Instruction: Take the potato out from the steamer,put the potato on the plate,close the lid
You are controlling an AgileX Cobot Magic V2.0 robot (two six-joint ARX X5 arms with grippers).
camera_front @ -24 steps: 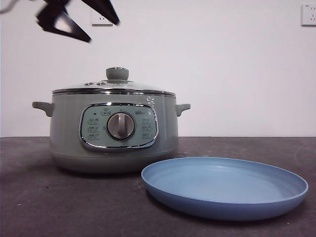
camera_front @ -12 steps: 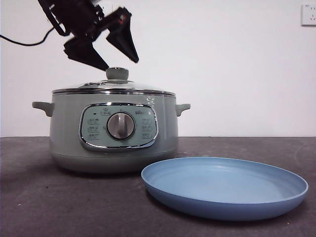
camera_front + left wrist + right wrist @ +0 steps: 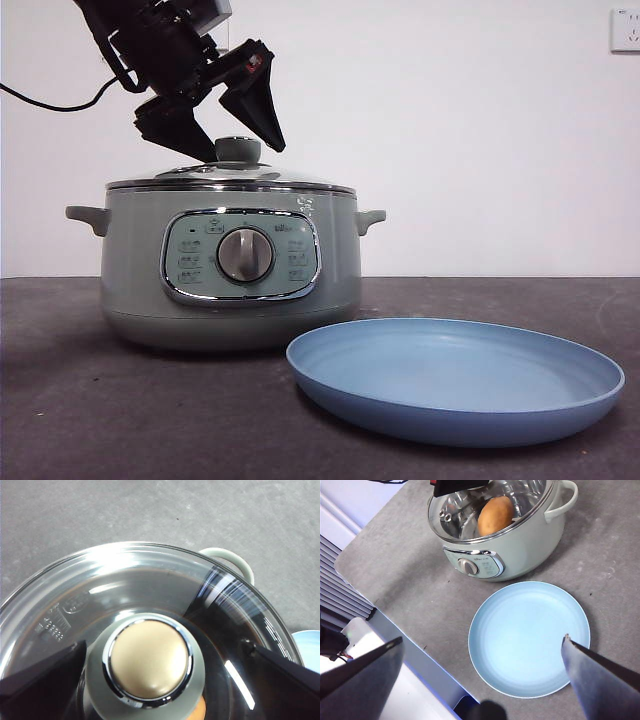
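1. Dark grey tabletop [image 3: 120, 400] under a plain white wall carries everything: the sage-green steamer [image 3: 230, 265] stands with its glass lid [image 3: 230, 178] on, and the blue plate [image 3: 455, 378] lies bare just beside its base.
2. Seen through the glass from my right wrist, the potato [image 3: 495, 515] lies inside the pot, so the lid has to come off first.
3. My left tool [image 3: 243, 150] hangs over the lid's green knob [image 3: 238, 149], jaws spread wide, one black tip on either side of it and neither appearing to touch.
4. To do this well I want the knob [image 3: 150, 662] centred between the jaws before I close; in my left wrist view it sits roughly midway.
5. I judge I should sink a little lower, so the tips grip the knob's waist and not its rounded cap, which could slip.
6. Then lift straight up, keeping the chrome rim level to avoid dragging the pot.
7. My right tool [image 3: 480, 680] waits high above the plate, jaws wide and empty.
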